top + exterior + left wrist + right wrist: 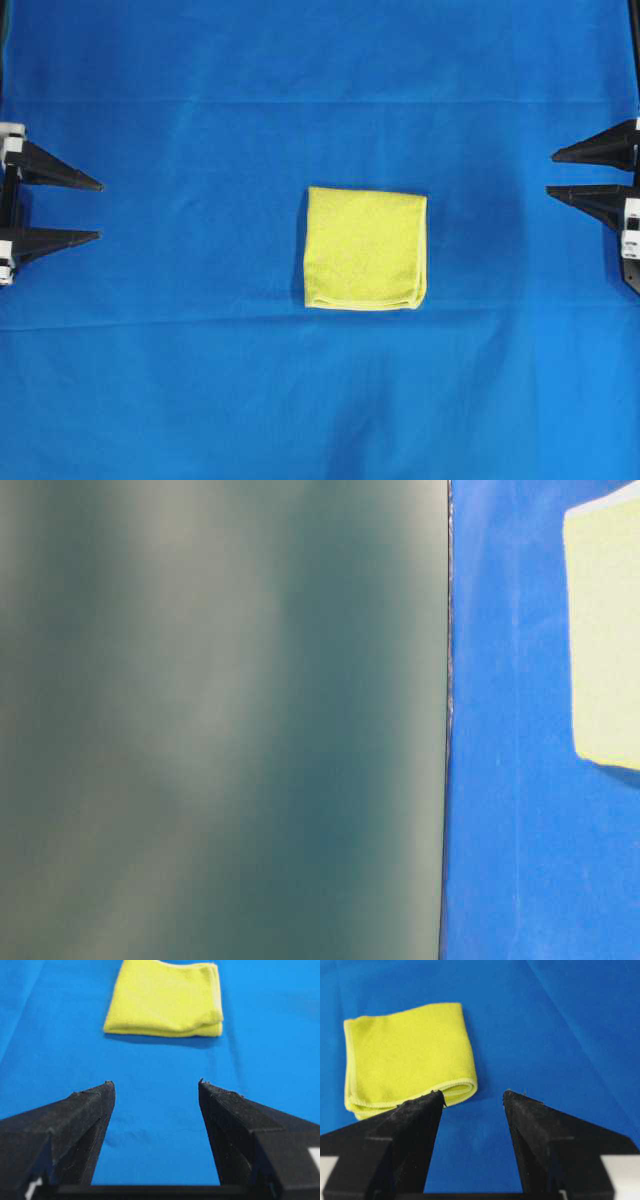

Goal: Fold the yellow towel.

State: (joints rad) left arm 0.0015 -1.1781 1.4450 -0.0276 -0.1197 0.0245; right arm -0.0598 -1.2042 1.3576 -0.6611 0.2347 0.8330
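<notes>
The yellow towel [366, 248] lies folded into a small square stack near the middle of the blue cloth, its layered hems showing along the near edge. Both wrist views show it too: the towel [166, 1000] lies well ahead of the left jaws, and the towel [409, 1056] sits ahead and to the left of the right jaws. My left gripper [100, 210] rests at the left edge, open and empty, far from the towel. At the right edge my right gripper [551, 173] is likewise open and empty. A corner of the towel [606, 630] shows in the table-level view.
A blue cloth [200, 380] covers the whole table, with faint crease lines across it. A blurred dark grey-green panel [220, 720] fills the left two thirds of the table-level view.
</notes>
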